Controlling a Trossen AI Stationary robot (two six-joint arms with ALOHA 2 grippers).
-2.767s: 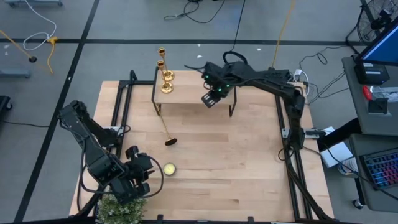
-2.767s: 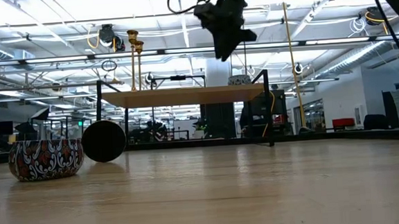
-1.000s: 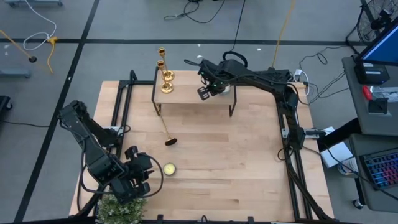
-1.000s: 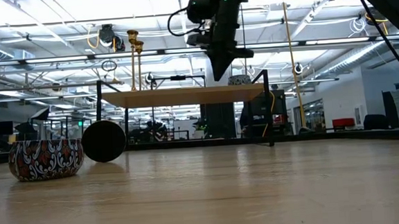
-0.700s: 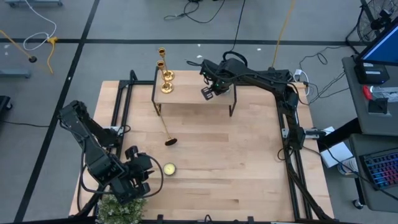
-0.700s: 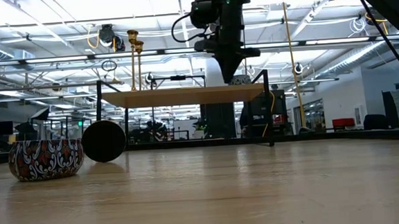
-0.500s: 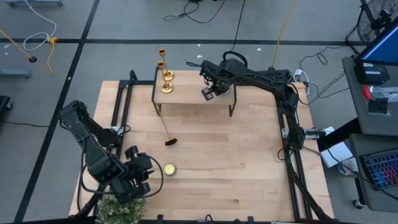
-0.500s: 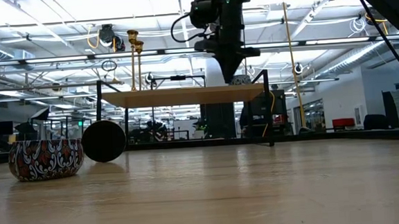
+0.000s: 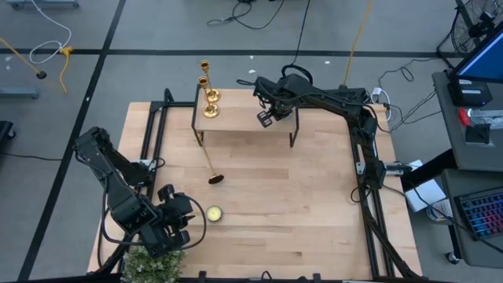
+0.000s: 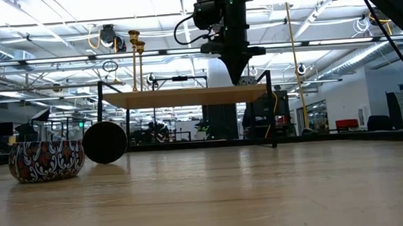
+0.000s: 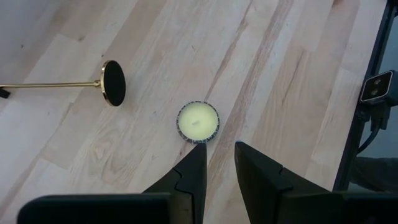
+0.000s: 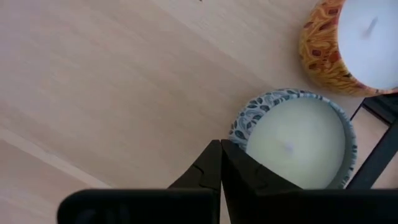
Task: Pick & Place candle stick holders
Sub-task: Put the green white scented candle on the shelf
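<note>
Two gold candle stick holders [image 9: 208, 93] stand upright on their bases at the left end of the raised wooden shelf [image 9: 236, 122]. A third one [image 9: 211, 163] lies on its side on the table, its round base [image 11: 114, 82] toward the near edge. My right gripper [image 9: 266, 119] hangs shut over the shelf's right end and points steeply down beside a grey-patterned candle tin [image 12: 292, 140]. My left gripper [image 11: 219, 155] hovers at the near left above a small candle [image 11: 198, 121]. It is narrowly open with nothing between its fingers.
An orange-patterned candle tin [image 12: 351, 46] stands on the shelf next to the grey one. A patterned candle tin [image 10: 47, 161] sits on the table at the near left. A plant [image 9: 153, 263] is at the near left corner. Black frame rails [image 9: 365, 181] run along the table's sides.
My right gripper, now shut, has tipped to point more steeply down. Its tip has swung a little along the shelf toward the table's right edge. The candle stick holders have kept their places.
</note>
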